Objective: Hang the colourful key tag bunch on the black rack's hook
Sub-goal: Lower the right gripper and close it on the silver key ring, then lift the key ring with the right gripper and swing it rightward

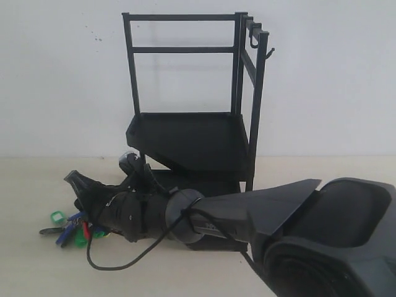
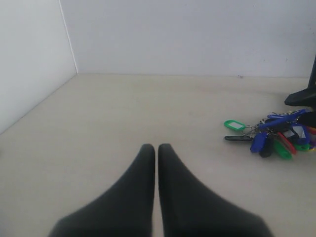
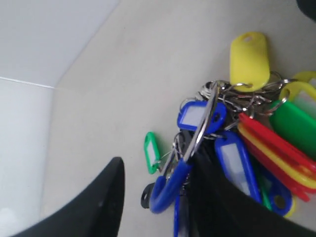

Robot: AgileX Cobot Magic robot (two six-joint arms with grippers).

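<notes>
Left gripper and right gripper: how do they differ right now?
The left gripper is shut; the right gripper is open. The left gripper sits apart from the colourful key tag bunch; the right gripper straddles its blue strap. Both have black fingers.

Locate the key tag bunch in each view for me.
Exterior view: key tag bunch lower left, on the table.
Left wrist view: bunch at picture's right edge.
Right wrist view: bunch fills picture's right half.
Shared landmark: the lone green tag at its edge.
</notes>
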